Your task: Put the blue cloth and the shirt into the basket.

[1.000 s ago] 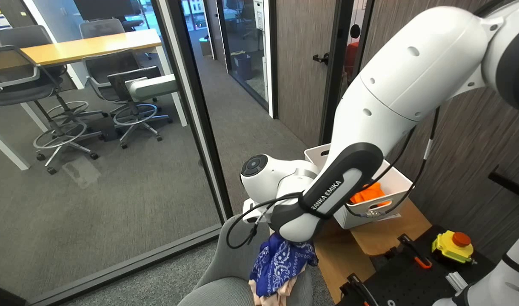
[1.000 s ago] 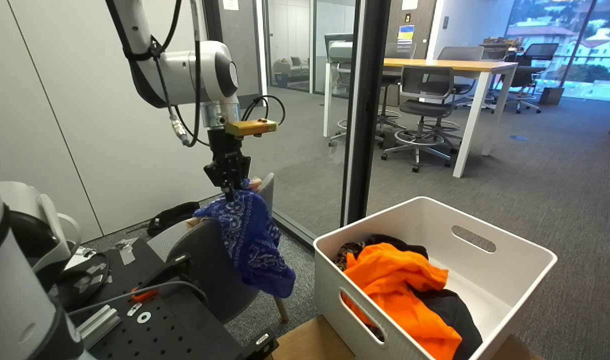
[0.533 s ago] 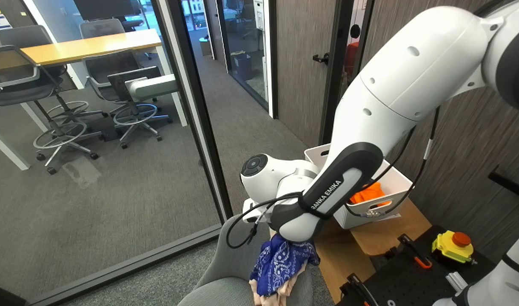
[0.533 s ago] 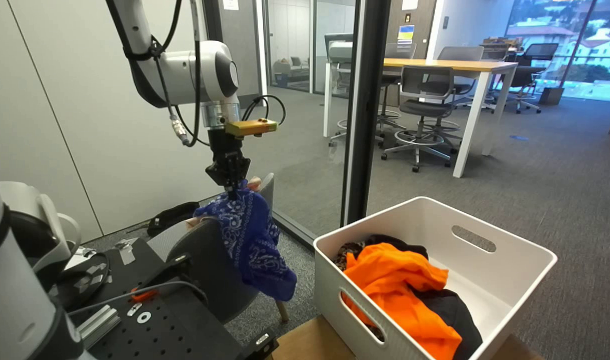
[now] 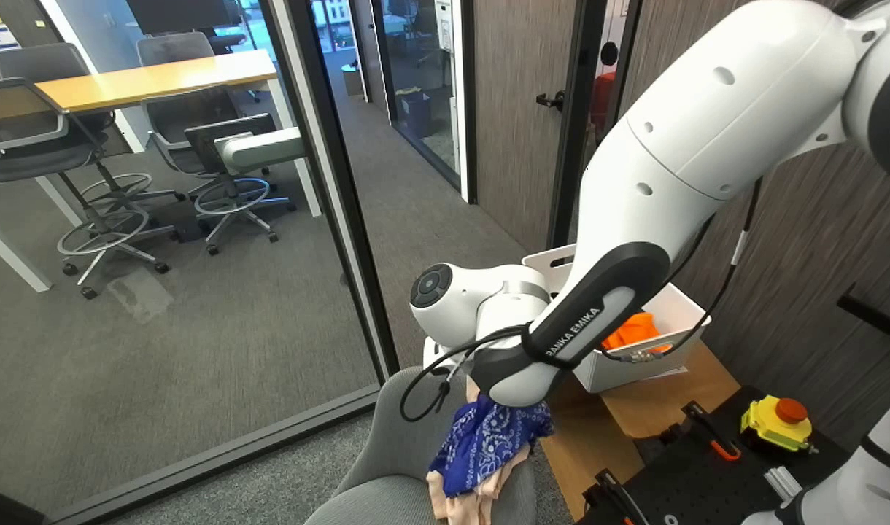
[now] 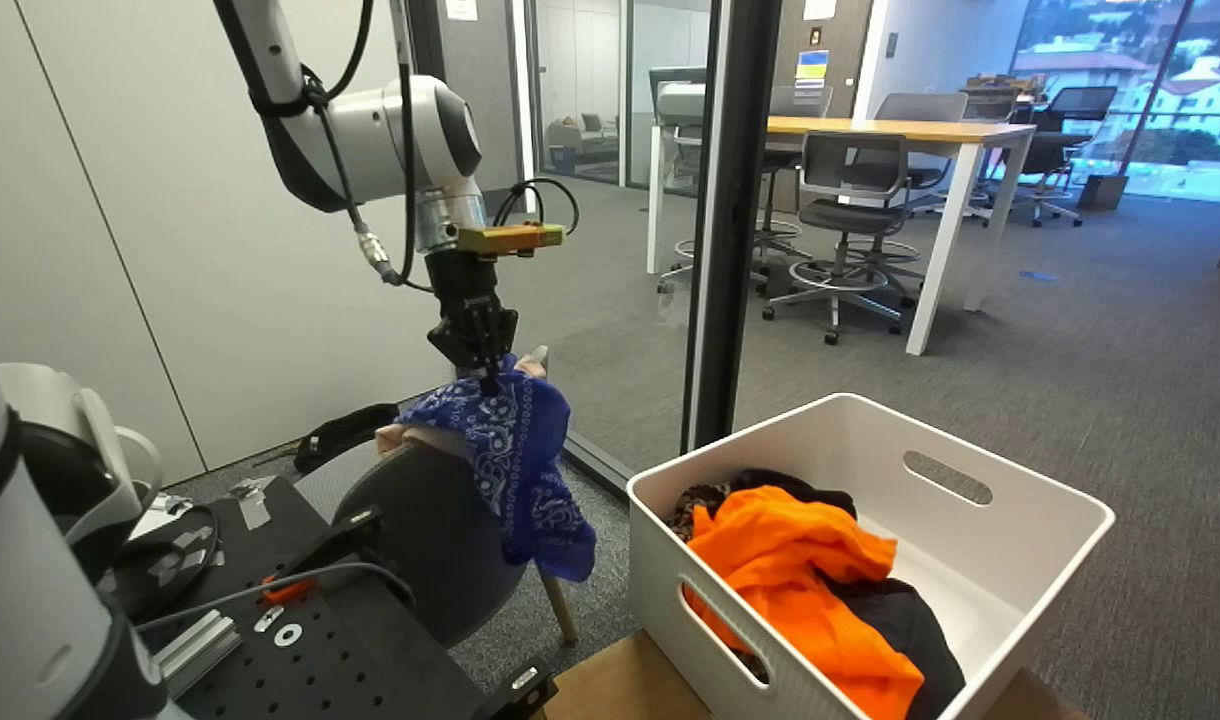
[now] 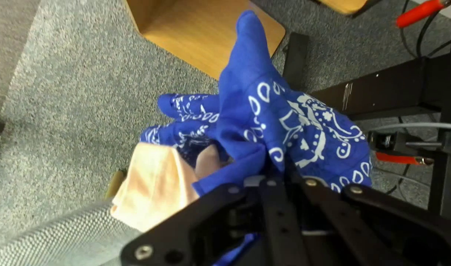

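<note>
Pickup, apparently: blue cloth [image 6: 532, 455] pinched by the gripper [image 6: 487, 384]! It must be lifted off the shirt [image 7: 157, 181] below, toward the basket [image 6: 880, 440].

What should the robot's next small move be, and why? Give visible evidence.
Probably raise the hand slightly: it grips the cloth, which drapes over the chair with part of the shirt beneath. Lifting first should help clear the chair before moving toward the basket.
</note>
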